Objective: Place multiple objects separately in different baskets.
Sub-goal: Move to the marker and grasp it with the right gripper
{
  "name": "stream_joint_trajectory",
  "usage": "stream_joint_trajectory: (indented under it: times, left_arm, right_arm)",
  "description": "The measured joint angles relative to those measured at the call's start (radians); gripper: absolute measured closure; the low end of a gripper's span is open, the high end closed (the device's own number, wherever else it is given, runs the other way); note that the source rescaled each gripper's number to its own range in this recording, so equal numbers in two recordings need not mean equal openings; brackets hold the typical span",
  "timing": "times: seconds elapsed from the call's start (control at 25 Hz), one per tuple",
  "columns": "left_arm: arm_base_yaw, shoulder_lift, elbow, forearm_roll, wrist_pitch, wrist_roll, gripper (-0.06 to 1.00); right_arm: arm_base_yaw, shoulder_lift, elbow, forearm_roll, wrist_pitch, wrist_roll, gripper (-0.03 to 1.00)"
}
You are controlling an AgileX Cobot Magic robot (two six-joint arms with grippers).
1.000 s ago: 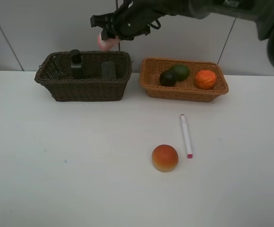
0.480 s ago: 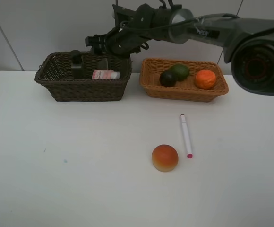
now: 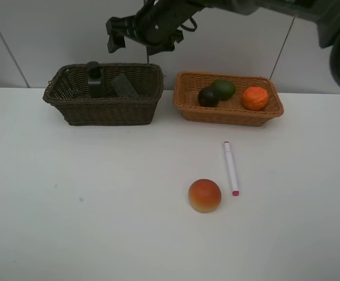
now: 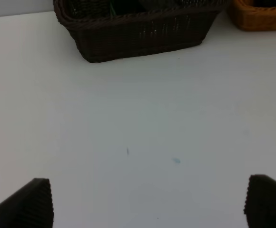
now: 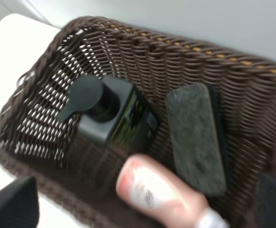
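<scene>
Wicker, dark brown basket (image 3: 102,111): holds pump bottle (image 5: 114,114), eraser block (image 5: 195,137) and pink bottle (image 5: 162,194), the last lying on its side. My right gripper (image 3: 130,36) hangs above it, fingers spread wide, holding nothing. Tan basket (image 3: 228,117): green fruit (image 3: 223,89), mangosteen (image 3: 208,97), tangerine (image 3: 254,98). Table (image 3: 70,205): peach (image 3: 204,195), marker (image 3: 231,167) just beside. My left gripper (image 4: 146,204): fingers wide apart, empty.

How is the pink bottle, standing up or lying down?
Lying down: the pink bottle rests on its side inside the dark basket, next to the black eraser.
</scene>
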Motion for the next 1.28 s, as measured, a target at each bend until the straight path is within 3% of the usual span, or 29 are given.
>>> stream_joint_trajectory:
  times: [0.2,0.28,0.6,0.92,1.16,1.28]
  left_arm:
    - [0.0,0.0,0.0,0.0,0.0,0.0,-0.04]
    - [0.0,0.0,0.0,0.0,0.0,0.0,-0.04]
    - [0.0,0.0,0.0,0.0,0.0,0.0,-0.04]
    - [0.0,0.0,0.0,0.0,0.0,0.0,-0.04]
    - [0.0,0.0,0.0,0.0,0.0,0.0,-0.04]
    - [0.0,0.0,0.0,0.0,0.0,0.0,-0.04]
  right_arm:
    - [0.0,-0.142,-0.011,-0.169,0.346,0.064,-0.03]
    - [0.0,-0.164,-0.007,-0.21,0.42,0.084,-0.03]
    - [-0.001,-0.205,0.131,-0.24,0.443,0.12,-0.03]
    - [-0.005,-0.253,0.483,-0.275,0.444,0.151,-0.03]
    - [-0.057,-0.321,0.725,-0.28,0.443,0.176,-0.03]
    - [-0.104,-0.35,0.825,-0.254,0.373,0.194,-0.03]
